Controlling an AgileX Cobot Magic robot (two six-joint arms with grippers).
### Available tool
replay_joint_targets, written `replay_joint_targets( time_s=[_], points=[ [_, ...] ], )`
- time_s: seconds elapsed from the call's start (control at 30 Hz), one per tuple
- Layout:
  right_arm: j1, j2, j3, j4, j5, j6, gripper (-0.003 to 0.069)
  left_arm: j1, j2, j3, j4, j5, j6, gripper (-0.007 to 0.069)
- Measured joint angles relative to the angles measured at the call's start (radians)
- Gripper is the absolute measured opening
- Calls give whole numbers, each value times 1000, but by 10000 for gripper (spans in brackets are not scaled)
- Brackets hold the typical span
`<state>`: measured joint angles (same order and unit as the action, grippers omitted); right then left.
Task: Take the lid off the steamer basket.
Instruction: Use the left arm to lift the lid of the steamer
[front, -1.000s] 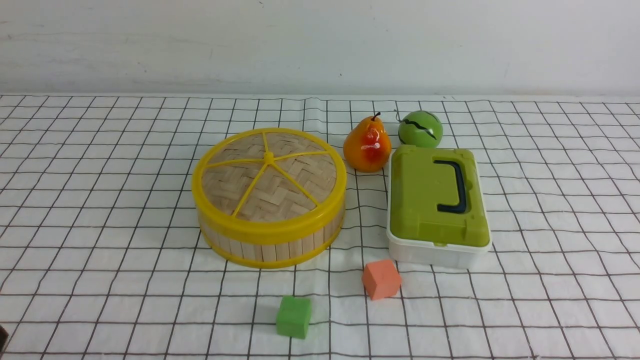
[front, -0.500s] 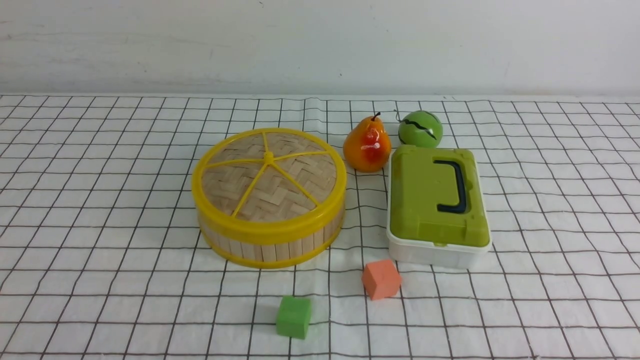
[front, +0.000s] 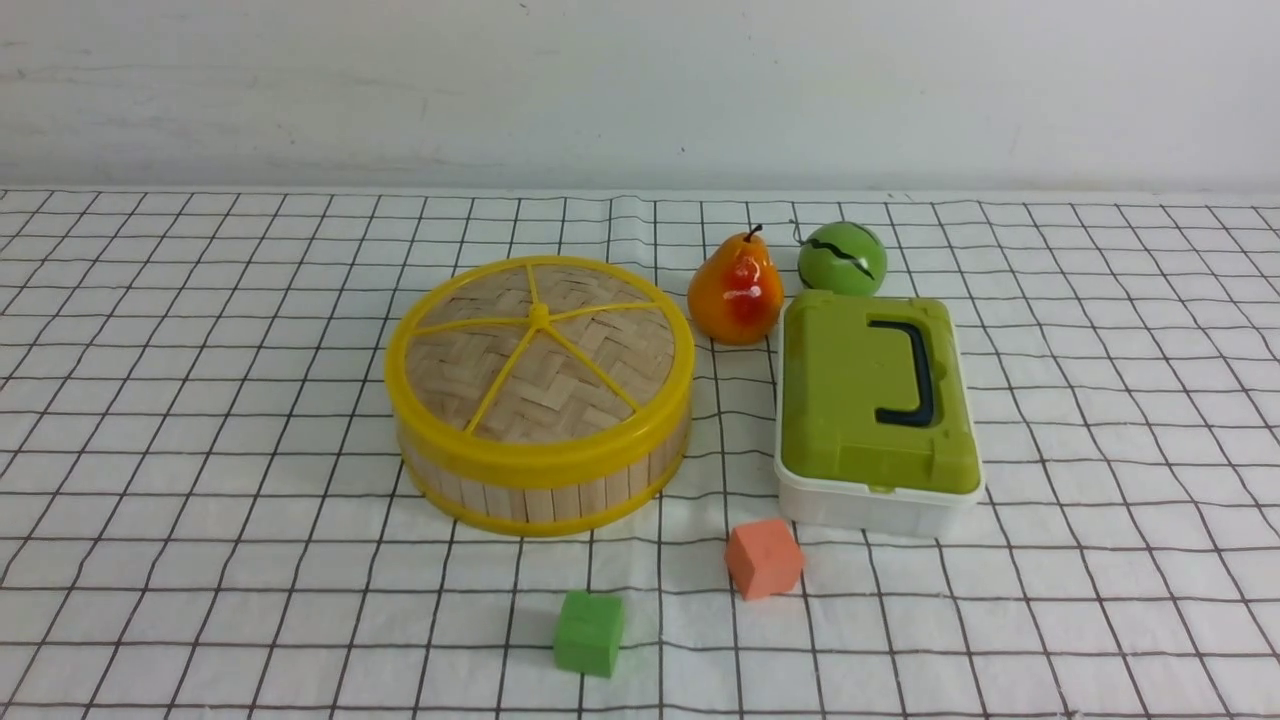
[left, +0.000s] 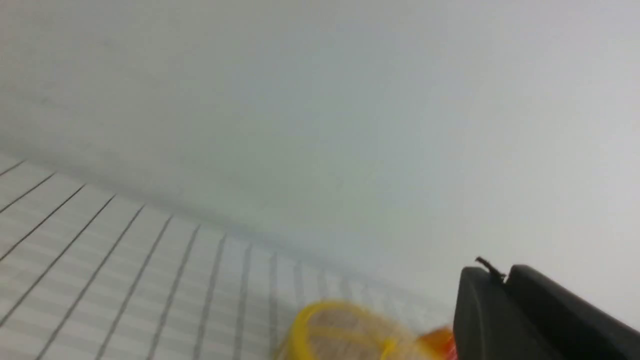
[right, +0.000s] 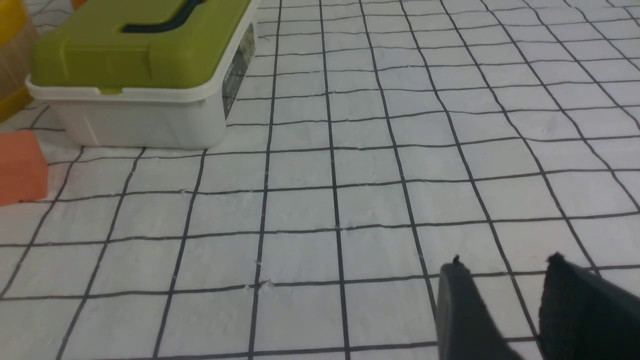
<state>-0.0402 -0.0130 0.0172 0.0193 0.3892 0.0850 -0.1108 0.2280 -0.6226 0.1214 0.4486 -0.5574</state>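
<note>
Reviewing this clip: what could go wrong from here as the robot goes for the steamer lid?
1. The lid sits flush on the steamer basket, both edged in yellow, so a low grip might lift or drag the two together.
2. The pear stands close beside the basket; an arm coming in on that side could knock it.
3. The lid's hub looks small and low, so jaws closing there may slip.
</note>
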Motion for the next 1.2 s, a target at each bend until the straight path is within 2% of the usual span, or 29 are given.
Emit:
replay_joint_targets(
  time_s=[0.07, 0.17, 0.3, 0.4, 0.5, 0.57, 0.6, 0.63, 0.73, 0.8, 0.87, 0.93, 1.03, 1.07, 1.1, 1.2],
  points=[
    [0, 0, 0, 0, 0, 0, 240, 0, 123, -87, 8, 184, 106, 54],
    [0, 0, 0, 0, 0, 0, 240, 0, 243, -129, 18, 269, 188, 55],
    [0, 0, 0, 0, 0, 0, 240, 0, 369, -137, 15, 257, 211, 57],
    [0, 0, 0, 0, 0, 0, 240, 0, 546, -148, -61, 186, 172, 57],
    [0, 0, 0, 0, 0, 0, 240, -3, 709, -200, -260, 194, 236, 57],
    [0, 0, 0, 0, 0, 0, 240, -21, 842, -252, -460, 234, 374, 57],
    [0, 0, 0, 0, 0, 0, 240, -24, 854, -263, -479, 244, 408, 57],
    [0, 0, 0, 0, 0, 0, 240, -42, 932, -305, -625, 278, 533, 57],
    [0, 0, 0, 0, 0, 0, 240, -87, 1086, -413, -814, 324, 740, 57],
    [0, 0, 0, 0, 0, 0, 240, -121, 1173, -497, -837, 326, 785, 59],
    [0, 0, 0, 0, 0, 0, 240, -147, 1231, -562, -815, 326, 790, 60],
    [0, 0, 0, 0, 0, 0, 240, -204, 1347, -712, -680, 330, 738, 69],
    [0, 0, 0, 0, 0, 0, 240, -271, 1485, -915, -415, 377, 592, 111],
    [0, 0, 0, 0, 0, 0, 240, -290, 1536, -992, -324, 409, 524, 142],
    [0, 0, 0, 0, 0, 0, 240, -295, 1552, -1004, -290, 415, 512, 148],
    [0, 0, 0, 0, 0, 0, 240, -312, 1671, -1182, -73, 480, 364, 271]
  ],
)
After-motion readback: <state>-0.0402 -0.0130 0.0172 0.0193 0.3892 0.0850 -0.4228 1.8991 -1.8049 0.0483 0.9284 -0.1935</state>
